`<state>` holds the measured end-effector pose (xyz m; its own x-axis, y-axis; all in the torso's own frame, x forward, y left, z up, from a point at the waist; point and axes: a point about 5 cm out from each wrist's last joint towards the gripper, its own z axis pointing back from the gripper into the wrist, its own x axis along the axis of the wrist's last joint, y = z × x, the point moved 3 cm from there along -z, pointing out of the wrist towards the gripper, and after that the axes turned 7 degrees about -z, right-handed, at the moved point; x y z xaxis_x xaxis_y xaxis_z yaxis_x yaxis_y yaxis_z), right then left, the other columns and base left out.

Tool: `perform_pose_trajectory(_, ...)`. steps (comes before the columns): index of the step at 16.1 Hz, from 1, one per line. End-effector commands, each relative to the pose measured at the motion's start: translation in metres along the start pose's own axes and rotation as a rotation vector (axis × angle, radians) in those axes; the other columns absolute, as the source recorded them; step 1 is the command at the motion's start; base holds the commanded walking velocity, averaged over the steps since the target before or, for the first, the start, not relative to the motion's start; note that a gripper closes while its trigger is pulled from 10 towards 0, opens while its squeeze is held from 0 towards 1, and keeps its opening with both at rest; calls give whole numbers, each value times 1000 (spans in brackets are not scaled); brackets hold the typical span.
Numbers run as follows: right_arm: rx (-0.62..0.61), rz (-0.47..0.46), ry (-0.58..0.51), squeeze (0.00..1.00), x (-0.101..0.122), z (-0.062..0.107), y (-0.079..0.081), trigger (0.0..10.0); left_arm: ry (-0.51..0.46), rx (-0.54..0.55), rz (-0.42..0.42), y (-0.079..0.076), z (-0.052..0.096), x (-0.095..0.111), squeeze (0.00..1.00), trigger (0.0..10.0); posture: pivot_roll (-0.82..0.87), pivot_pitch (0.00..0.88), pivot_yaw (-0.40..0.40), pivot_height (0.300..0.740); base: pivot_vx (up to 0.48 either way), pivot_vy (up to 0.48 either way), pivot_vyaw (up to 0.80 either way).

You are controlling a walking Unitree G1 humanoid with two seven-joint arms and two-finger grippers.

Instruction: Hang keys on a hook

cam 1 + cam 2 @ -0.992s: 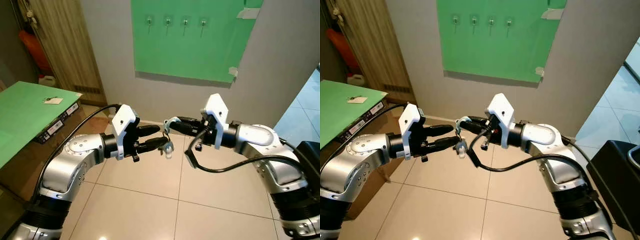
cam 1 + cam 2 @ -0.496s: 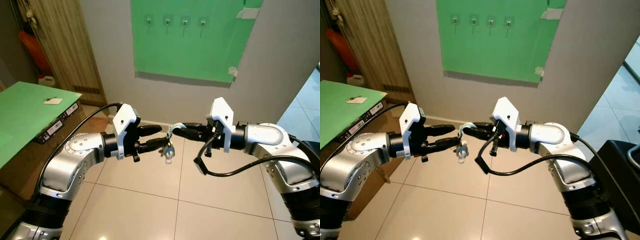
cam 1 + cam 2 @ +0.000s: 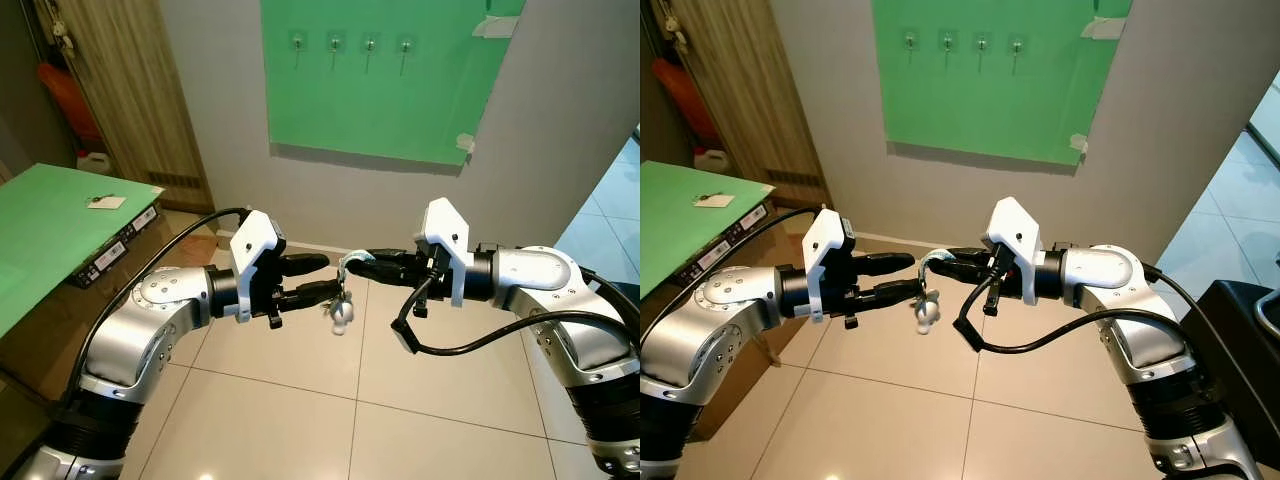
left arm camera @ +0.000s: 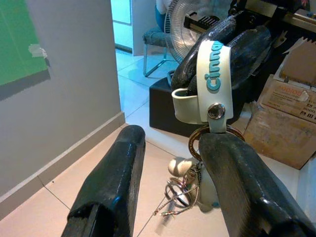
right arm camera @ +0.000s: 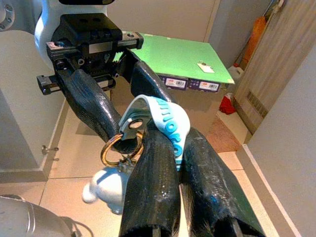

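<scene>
left gripper [image 3: 325,279]: fingers apart, lower one at keys [image 3: 341,305]
right gripper [image 3: 362,261]: pinching strap [image 4: 213,79]
risk: early release drops keys; hooks [image 3: 351,43] close together

Home interior, likely an entry or hallway corner. Glossy beige floor tiles [image 3: 300,390] with a skirting board along a grey plastered wall [image 3: 560,110]. Wood-grain cupboard door [image 3: 130,90] at one side, cardboard boxes [image 4: 286,128] stacked on the floor, a standing fan [image 4: 185,22] and a chair [image 4: 154,37] beyond. Green sheet [image 3: 385,75] taped to the wall, carrying a row of hooks [image 3: 351,44].
</scene>
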<state>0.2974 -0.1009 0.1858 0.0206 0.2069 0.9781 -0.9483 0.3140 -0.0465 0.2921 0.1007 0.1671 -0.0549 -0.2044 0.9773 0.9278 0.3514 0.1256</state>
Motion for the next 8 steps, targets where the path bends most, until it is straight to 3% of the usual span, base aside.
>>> perform_pose_trajectory(1,1,25,4,0,2,0,1,0,6,-24,-10,-3,1,1,0,10000,-116,0,51,740,0,0,0)
perform_pose_trajectory(4,2,19,0,0,1,-1,3,0,8,-19,-7,-3,1,1,0,10000,-116,0,50,740,0,0,0)
perform_pose_trajectory(5,4,15,-7,0,2,-1,3,0,7,-17,-5,-2,1,1,0,7490,-116,0,51,740,0,0,0)
perform_pose_trajectory(6,5,13,-11,0,2,-1,4,0,6,-17,-4,-2,1,1,0,7490,-116,0,51,740,0,0,0)
perform_pose_trajectory(7,7,13,-15,0,3,-1,4,0,2,-21,1,-2,1,1,0,0,-115,0,52,740,0,0,0)
perform_pose_trajectory(8,9,13,-20,0,5,-2,4,0,-1,-22,5,-2,1,1,0,0,-115,0,50,740,0,0,0)
